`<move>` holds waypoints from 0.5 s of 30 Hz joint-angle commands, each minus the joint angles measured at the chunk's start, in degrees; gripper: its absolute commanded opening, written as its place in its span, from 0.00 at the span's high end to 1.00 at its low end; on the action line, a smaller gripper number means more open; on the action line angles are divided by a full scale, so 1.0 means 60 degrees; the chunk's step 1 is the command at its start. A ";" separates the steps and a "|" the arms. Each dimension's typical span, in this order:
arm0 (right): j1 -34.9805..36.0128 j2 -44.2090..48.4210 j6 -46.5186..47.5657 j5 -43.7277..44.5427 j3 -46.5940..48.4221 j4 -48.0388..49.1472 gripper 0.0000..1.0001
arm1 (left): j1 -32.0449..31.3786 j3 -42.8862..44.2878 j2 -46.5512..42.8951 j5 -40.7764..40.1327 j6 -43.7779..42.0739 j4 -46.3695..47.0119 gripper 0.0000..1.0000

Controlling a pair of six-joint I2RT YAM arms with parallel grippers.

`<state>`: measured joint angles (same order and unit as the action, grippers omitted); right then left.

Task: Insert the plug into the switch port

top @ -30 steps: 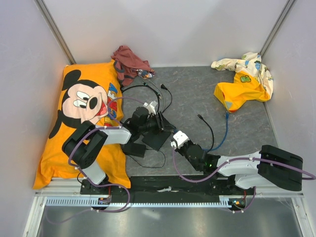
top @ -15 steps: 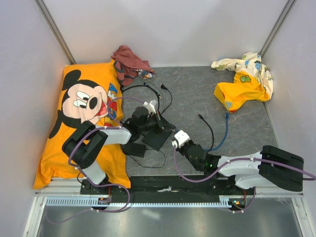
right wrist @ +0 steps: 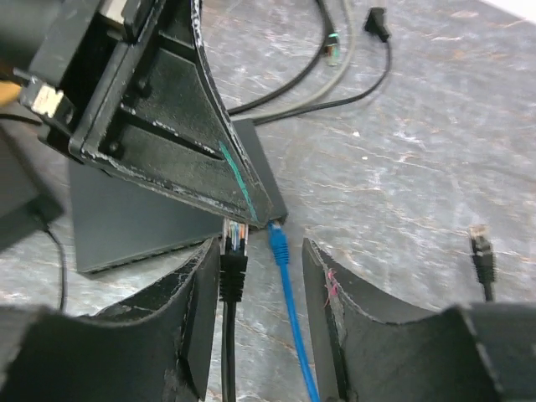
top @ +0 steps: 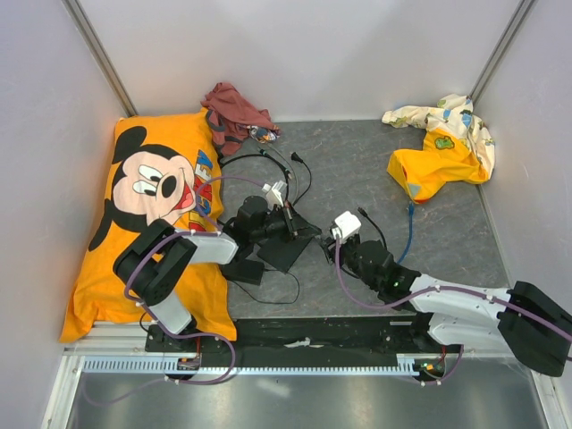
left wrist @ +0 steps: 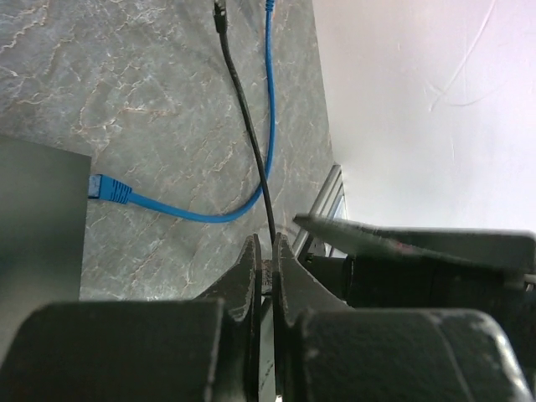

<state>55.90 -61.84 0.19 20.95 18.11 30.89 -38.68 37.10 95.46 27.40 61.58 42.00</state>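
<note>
**Right arm backs off, plug not in yet**
Your right gripper (right wrist: 260, 247) has pulled out to the switch box's (right wrist: 126, 226) 2 o'clock, fingers spread wide and empty. The black plug (right wrist: 233, 251) is held up between them by the left gripper's tips, beside the blue plug (right wrist: 277, 240), right at the box edge, so I'd call insertion undone. Left gripper (left wrist: 268, 251), pinched narrow, crowds that edge. Open table (top: 349, 170) from 12 to 3 o'clock.
</note>
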 commanded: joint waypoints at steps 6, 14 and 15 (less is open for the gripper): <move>-0.1244 0.0112 -0.1085 -0.2905 0.0380 -0.0564 0.52 | -0.0043 -0.0178 -0.0002 0.0136 0.0356 0.0808 0.98; -0.1406 -0.0239 -0.1071 -0.3286 0.0468 -0.0417 0.62 | -0.0043 -0.0178 0.0057 0.0165 0.0356 0.0837 0.98; -0.1421 -0.0269 -0.1057 -0.3345 0.0483 -0.0418 0.62 | -0.0043 -0.0178 0.0028 0.0165 0.0371 0.0866 0.98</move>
<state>47.94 -62.41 -5.39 4.01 18.50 27.27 -38.72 36.23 95.77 27.59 62.15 43.88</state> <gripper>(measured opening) 0.383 0.045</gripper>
